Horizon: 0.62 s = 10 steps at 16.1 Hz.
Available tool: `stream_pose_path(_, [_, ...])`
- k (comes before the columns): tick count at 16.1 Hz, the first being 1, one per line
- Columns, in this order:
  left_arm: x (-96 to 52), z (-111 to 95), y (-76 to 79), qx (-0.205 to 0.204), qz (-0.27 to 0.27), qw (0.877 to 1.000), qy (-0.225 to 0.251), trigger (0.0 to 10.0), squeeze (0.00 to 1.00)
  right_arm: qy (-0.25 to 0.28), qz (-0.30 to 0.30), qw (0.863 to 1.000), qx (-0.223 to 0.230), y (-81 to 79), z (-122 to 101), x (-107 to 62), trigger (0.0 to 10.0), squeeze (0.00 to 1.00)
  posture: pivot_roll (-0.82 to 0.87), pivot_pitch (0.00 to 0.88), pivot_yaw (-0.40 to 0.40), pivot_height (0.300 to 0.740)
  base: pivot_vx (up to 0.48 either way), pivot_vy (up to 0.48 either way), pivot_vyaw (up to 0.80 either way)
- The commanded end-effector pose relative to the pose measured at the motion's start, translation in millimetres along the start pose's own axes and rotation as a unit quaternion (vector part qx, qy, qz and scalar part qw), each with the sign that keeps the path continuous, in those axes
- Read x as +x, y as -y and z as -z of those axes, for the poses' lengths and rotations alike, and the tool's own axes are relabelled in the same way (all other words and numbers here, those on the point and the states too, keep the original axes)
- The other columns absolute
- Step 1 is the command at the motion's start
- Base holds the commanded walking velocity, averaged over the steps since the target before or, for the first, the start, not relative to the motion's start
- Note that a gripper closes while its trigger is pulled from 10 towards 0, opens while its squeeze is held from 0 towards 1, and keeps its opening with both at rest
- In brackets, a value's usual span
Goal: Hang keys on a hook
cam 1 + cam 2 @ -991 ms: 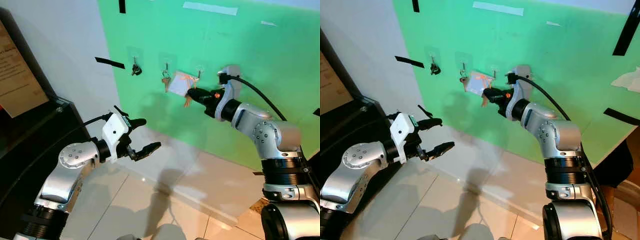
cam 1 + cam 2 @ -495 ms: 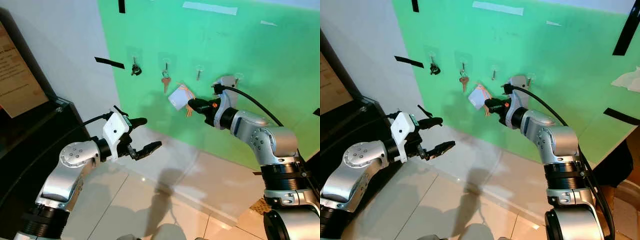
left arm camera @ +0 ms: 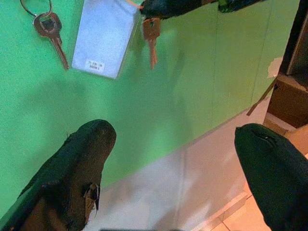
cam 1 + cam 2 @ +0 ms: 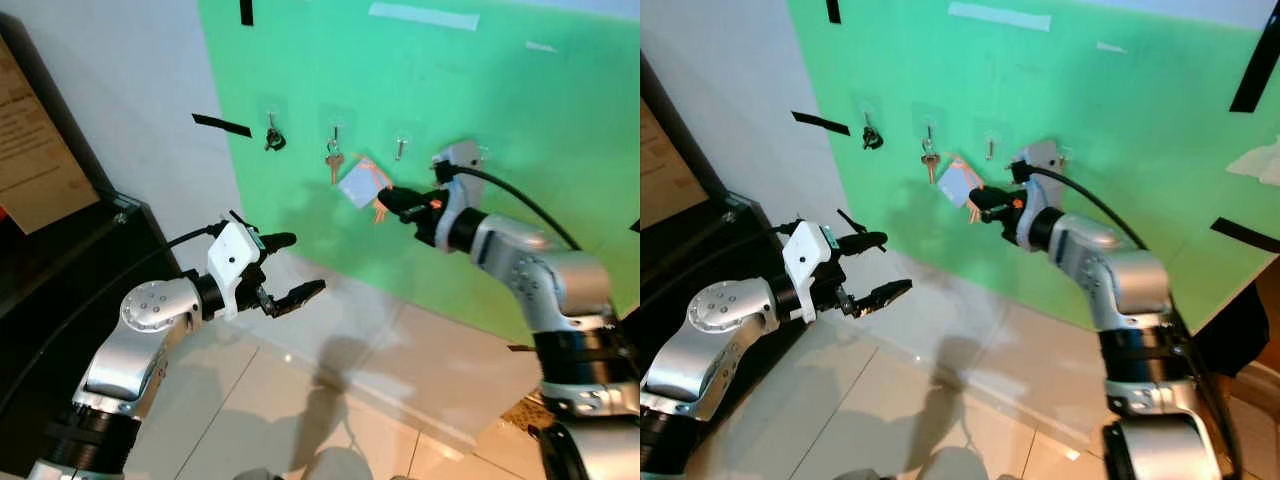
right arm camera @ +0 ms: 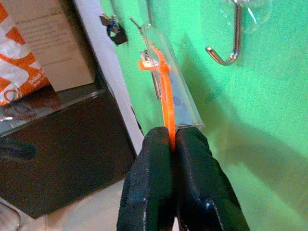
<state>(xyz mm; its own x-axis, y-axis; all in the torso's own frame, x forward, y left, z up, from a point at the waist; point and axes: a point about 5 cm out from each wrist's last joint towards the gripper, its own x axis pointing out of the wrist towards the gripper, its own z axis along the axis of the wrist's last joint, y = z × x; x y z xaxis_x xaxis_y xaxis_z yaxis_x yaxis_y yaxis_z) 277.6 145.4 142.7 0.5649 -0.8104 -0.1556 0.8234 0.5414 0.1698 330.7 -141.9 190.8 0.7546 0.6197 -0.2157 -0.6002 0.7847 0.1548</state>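
Pinching the orange loop of the keys (image 4: 362, 186) at the frame's centre, your right tool (image 4: 388, 198) hovers just below-left of the empty hook (image 4: 400, 148), so next lift the loop over it, while your left tool (image 4: 290, 268) idles released at lower left.

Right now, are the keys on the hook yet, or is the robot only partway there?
Partway. Done: the right pincer has the keys with the clear tag pinched by their orange loop and raised to the green wall. In hand: they hang just below and beside the bare hook, not on it. Left: slip the loop over that hook and let go. Another key already hangs on the neighbouring hook. The left pincer waits open.
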Motion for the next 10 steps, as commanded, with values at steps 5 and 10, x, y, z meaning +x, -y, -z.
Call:
stream_pose_path(5, [2.5, 1, -0.7, 0.004, 0.01, 1.0, -0.002, 10.0, 0.0, -0.049, -0.032, 0.991, -0.118, -1.7, -10, -20.0, 10.0, 0.0, -0.06, 0.0, 0.042, 0.74, 0.0, 0.0, 0.0])
stream_pose_path(10, [3.8, 0, 0.3, 0.004, 0.01, 1.0, -0.001, 10.0, 0.0, 0.001, -0.024, 0.997, -0.073, 2.1, -27, -12.8, 10.0, 0.0, -0.08, 0.0, 0.047, 0.74, 0.0, 0.0, 0.0])
